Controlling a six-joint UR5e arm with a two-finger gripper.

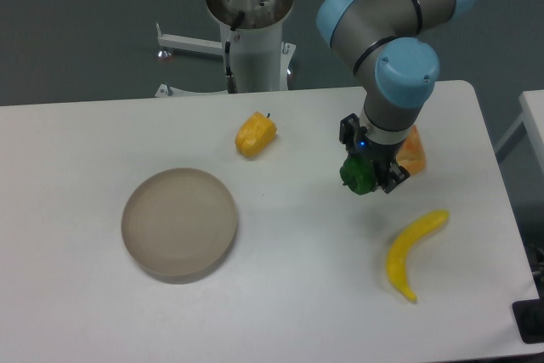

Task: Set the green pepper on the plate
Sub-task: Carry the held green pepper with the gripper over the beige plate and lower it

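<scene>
Pincer: the pincer (pixel 367 178) points down from the arm's wrist, its fingers closed around the green pepper (pixel 358 176), which fills the gap between them.
Green pepper: held in the pincer above the right half of the tabletop (pixel 297 295); whether it touches the surface cannot be told from this angle.
Plate: the plate (pixel 179 224) lies on the left half of the tabletop, well apart from the pepper.
Between pepper and plate: only bare white tabletop lies on the straight line from the pincer to the plate.
Yellow pepper: a yellow-orange pepper (pixel 255 134) lies on the tabletop farther back, between plate and pincer but off that line.
Banana: a yellow banana (pixel 410 252) lies near the pincer, toward the front right.
Orange object: an orange item (pixel 414 152) sits just behind the pincer, mostly hidden by the wrist; its kind cannot be made out.
Arm: the grey and blue arm (pixel 399 31) is cut off at the top edge.
Base: the robot's white pedestal (pixel 253 48) stands behind the tabletop.
</scene>
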